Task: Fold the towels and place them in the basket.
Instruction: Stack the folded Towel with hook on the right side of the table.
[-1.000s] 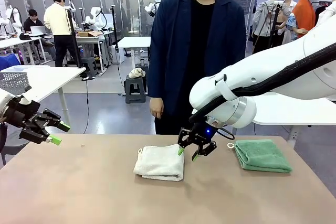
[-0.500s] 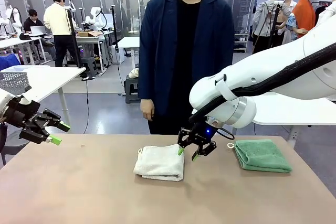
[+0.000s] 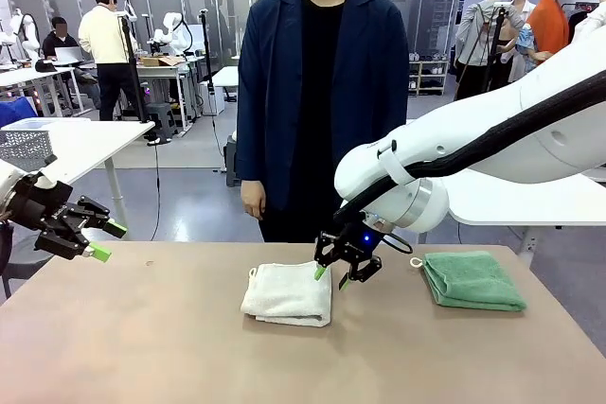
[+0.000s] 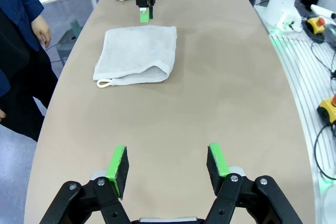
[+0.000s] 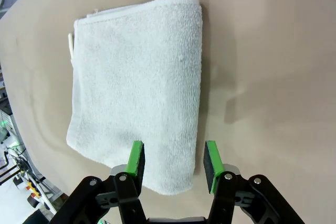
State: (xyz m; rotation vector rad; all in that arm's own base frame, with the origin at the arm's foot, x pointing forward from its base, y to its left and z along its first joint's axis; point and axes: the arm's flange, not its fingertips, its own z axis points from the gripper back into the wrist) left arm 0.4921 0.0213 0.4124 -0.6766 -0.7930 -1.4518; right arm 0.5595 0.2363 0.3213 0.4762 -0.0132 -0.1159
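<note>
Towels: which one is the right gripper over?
The cream-white towel in the middle of the table. The right gripper hangs open at its edge; the green towel lies apart, further to the robot's right.

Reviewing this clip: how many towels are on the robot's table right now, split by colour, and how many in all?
Cream-white towel: 1, folded, near the middle of the table
Green towel: 1, folded, on the robot's right side
Total: 2
</note>
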